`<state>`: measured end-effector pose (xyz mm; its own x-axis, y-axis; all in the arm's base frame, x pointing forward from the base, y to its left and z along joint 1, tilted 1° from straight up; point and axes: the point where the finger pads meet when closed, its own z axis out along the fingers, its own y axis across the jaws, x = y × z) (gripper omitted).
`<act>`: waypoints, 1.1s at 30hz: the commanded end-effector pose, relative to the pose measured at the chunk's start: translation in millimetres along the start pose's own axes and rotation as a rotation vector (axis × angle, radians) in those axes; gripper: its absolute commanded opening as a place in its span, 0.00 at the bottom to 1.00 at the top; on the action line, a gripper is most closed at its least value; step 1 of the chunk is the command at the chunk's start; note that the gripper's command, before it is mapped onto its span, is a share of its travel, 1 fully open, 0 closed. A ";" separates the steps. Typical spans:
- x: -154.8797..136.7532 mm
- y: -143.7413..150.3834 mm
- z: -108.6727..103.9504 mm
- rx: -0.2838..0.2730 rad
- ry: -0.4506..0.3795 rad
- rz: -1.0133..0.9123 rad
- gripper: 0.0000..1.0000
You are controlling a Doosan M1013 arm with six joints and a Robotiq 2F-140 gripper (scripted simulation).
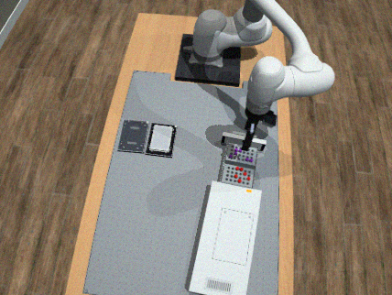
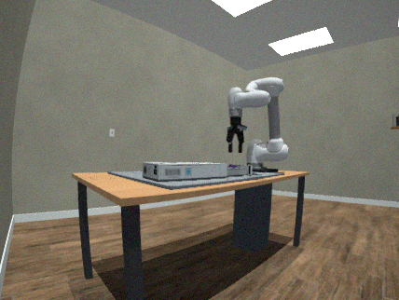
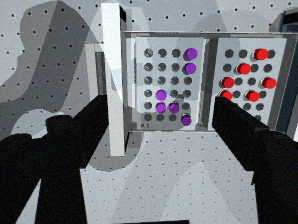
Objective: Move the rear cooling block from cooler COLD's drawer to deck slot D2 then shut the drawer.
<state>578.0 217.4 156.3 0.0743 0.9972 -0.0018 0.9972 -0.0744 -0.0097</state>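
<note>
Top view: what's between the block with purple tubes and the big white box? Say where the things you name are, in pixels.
The block with red tubes [image 1: 233,181] [image 3: 281,50], in the open drawer, with a grey divider before it. The top view shows this.

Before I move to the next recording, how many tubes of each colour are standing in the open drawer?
Purple tubes: 6
Red tubes: 6
Total: 12
</note>
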 end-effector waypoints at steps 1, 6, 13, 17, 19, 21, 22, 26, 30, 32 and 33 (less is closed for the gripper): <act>0.4 17.5 -0.4 -0.001 0.001 0.000 0.66; 0.4 38.8 0.1 -0.001 0.001 0.000 0.66; 0.4 58.9 0.6 -0.001 0.001 0.000 0.66; 0.4 75.4 1.1 -0.001 0.001 0.000 0.66; 0.4 83.7 1.3 -0.001 0.001 0.000 0.66; 0.4 92.0 1.5 -0.001 0.001 0.000 0.66; 0.4 96.1 1.6 -0.001 0.001 0.000 0.66; 0.4 108.5 1.9 -0.001 0.001 0.000 0.66; 0.4 120.0 2.2 -0.001 0.001 0.000 0.66; 0.4 128.0 2.4 -0.001 0.001 0.000 0.66; 0.4 132.1 2.5 -0.001 0.001 0.000 0.66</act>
<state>697.5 208.5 151.8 0.0743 0.9972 -0.0018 0.9972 -0.0743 -0.0098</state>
